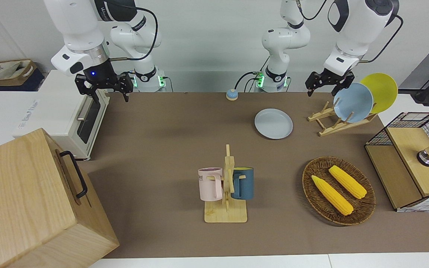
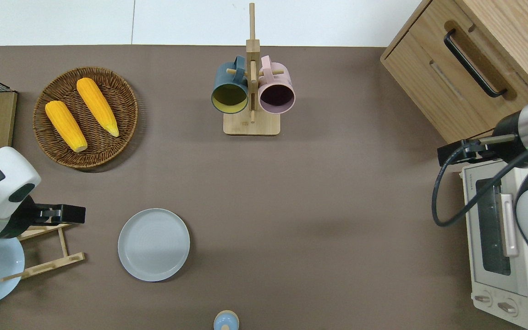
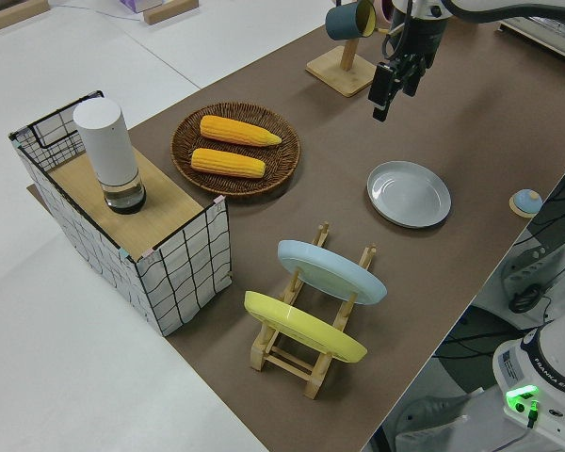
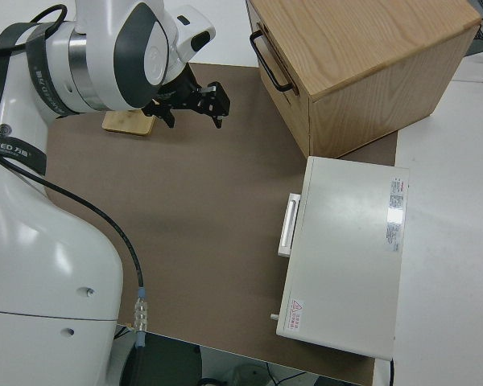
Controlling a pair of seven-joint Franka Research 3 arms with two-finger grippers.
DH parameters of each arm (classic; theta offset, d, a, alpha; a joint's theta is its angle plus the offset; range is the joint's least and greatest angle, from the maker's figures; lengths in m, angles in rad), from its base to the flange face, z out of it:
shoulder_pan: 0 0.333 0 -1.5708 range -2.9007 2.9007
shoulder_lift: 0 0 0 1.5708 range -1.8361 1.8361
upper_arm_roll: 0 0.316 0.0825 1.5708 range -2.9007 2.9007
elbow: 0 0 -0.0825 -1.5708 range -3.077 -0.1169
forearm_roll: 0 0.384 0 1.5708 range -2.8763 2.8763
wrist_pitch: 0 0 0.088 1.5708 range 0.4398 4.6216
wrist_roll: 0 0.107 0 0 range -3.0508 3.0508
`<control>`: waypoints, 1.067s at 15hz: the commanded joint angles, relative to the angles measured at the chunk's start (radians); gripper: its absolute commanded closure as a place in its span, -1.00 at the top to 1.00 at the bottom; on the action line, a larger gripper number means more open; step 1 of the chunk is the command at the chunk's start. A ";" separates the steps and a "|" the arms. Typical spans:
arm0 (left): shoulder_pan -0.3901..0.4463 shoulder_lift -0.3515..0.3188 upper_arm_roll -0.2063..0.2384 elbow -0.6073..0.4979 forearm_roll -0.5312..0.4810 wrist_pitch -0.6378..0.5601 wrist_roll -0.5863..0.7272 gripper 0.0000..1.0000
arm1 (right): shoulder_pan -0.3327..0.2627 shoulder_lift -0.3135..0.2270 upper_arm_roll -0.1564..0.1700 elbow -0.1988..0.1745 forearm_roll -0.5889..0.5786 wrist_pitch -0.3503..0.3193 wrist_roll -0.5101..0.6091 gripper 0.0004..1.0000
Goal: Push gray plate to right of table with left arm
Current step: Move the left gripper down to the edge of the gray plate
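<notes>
The gray plate (image 1: 273,123) (image 2: 153,244) (image 3: 409,194) lies flat on the brown table (image 1: 162,149), toward the left arm's end and close to the robots' edge. My left gripper (image 1: 322,90) (image 2: 78,214) (image 3: 393,89) hangs in the air, open and holding nothing. In the overhead view it is over the plate rack's end, a short way from the plate and not touching it. The right arm is parked, its gripper (image 1: 111,96) (image 4: 195,104) open and holding nothing.
A wooden plate rack (image 1: 333,124) holds a bluer plate (image 1: 353,102) and a yellow plate (image 1: 380,91). A wicker basket (image 1: 307,175) holds two corn cobs. A mug rack (image 1: 226,212) stands mid-table. A small bell (image 1: 231,94), toaster oven (image 1: 69,119), wooden cabinet (image 1: 24,201) and wire crate (image 1: 408,163) ring the mat.
</notes>
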 commanded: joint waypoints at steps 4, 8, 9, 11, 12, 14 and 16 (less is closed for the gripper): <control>0.004 -0.083 0.007 -0.199 -0.030 0.152 0.038 0.99 | -0.001 -0.006 0.000 0.003 0.007 -0.010 0.005 0.97; 0.002 -0.126 0.012 -0.300 -0.045 0.233 0.042 0.99 | -0.001 -0.006 0.000 0.001 0.007 -0.010 0.003 0.97; 0.002 -0.150 0.012 -0.337 -0.055 0.258 0.042 0.99 | -0.001 -0.006 0.000 0.001 0.007 -0.010 0.003 0.97; 0.002 -0.182 0.013 -0.389 -0.056 0.293 0.043 0.99 | -0.001 -0.006 0.000 0.001 0.007 -0.010 0.003 0.97; 0.001 -0.188 0.013 -0.402 -0.056 0.295 0.048 0.99 | -0.001 -0.006 0.000 0.001 0.007 -0.010 0.003 0.97; -0.002 -0.198 0.013 -0.435 -0.058 0.327 0.057 0.99 | -0.001 -0.006 0.000 0.001 0.007 -0.010 0.003 0.97; -0.009 -0.204 0.012 -0.484 -0.056 0.385 0.059 0.99 | -0.001 -0.006 0.000 0.001 0.007 -0.010 0.003 0.97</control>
